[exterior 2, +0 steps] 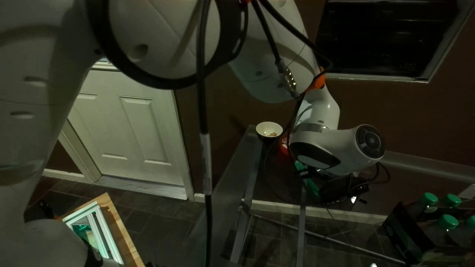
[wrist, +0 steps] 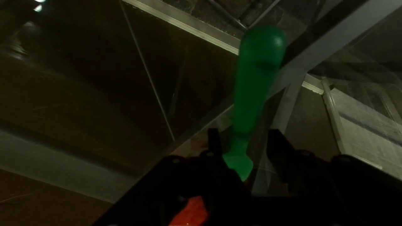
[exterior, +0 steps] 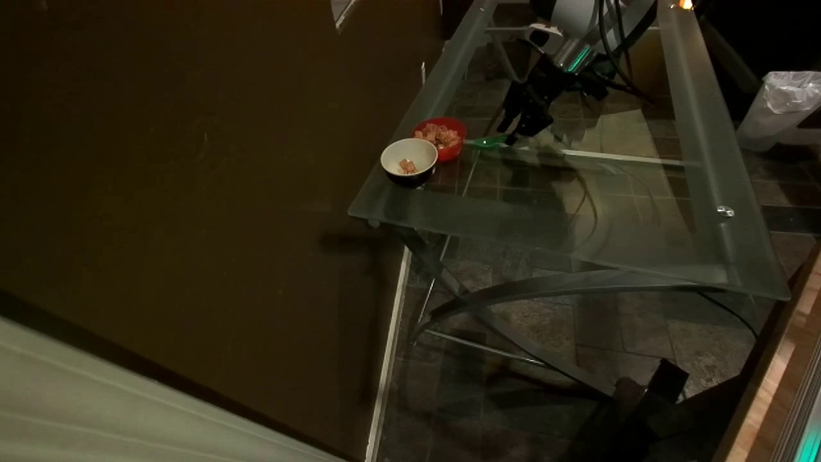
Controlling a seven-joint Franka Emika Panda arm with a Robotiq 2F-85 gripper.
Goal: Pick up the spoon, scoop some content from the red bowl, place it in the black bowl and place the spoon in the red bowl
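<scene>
Nearest, the black gripper (wrist: 244,138) stands wide, one finger each side of the long green plastic-looking spoon (wrist: 250,97), near the round red bowl (exterior: 454,153) by a corner of the glass worktop (exterior: 487,221). Grasping seems in hand; next, close on the narrow neck and lift.

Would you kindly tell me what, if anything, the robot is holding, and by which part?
Nothing appears to be held: in the wrist view, the tool stands open, with a visible gap on either side of the green spoon's narrow neck.
</scene>
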